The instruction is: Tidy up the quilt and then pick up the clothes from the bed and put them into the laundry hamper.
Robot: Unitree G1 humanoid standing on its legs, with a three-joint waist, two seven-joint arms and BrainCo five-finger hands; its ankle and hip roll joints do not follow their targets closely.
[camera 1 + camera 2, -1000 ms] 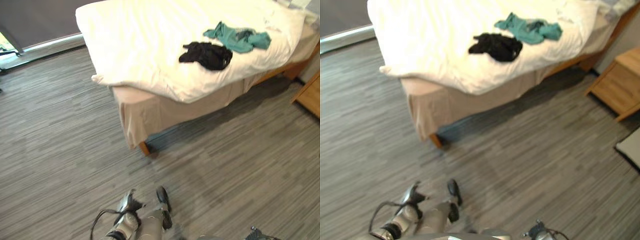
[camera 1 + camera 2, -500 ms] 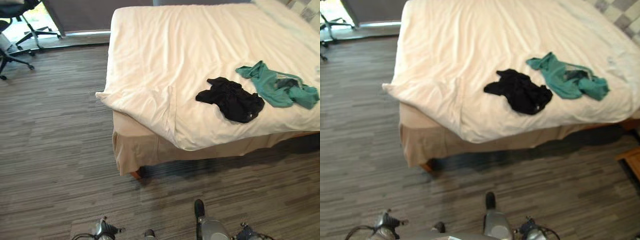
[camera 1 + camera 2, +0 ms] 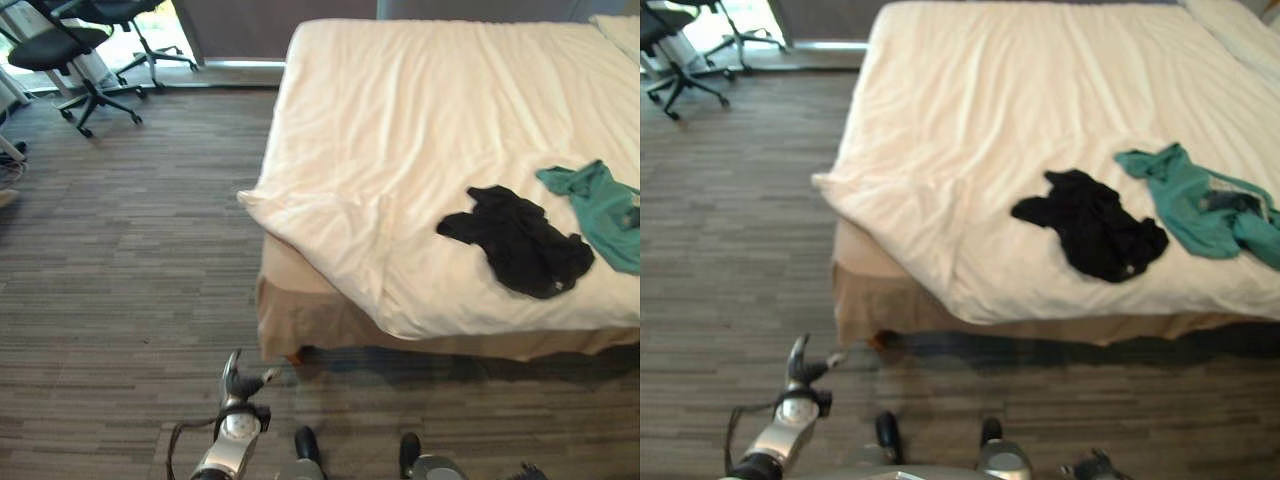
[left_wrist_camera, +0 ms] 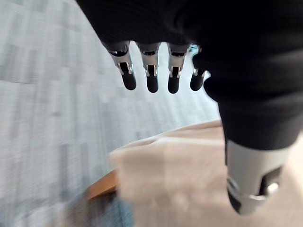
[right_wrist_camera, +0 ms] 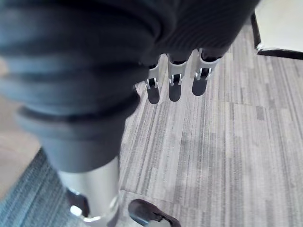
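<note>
A cream quilt (image 3: pixel 420 140) covers the bed, rumpled near its front left corner, which hangs over the edge. On the quilt near the front edge lies a black garment (image 3: pixel 520 242), and a teal garment (image 3: pixel 1200 205) is just to its right. My left hand (image 3: pixel 238 385) is low over the floor, short of the bed's front left corner; its fingers (image 4: pixel 149 75) are straight and hold nothing. My right hand (image 5: pixel 173 82) hangs over the wooden floor with straight, empty fingers.
A beige bed skirt (image 3: pixel 320 320) hangs below the quilt, with a wooden bed leg (image 3: pixel 878 340) at the corner. Black office chairs (image 3: pixel 75 45) stand at the far left by the window. Grey plank floor (image 3: pixel 120 280) lies left of the bed.
The camera has swung, so the office chairs have come further into the picture. My left hand now shows raised at the lower left.
</note>
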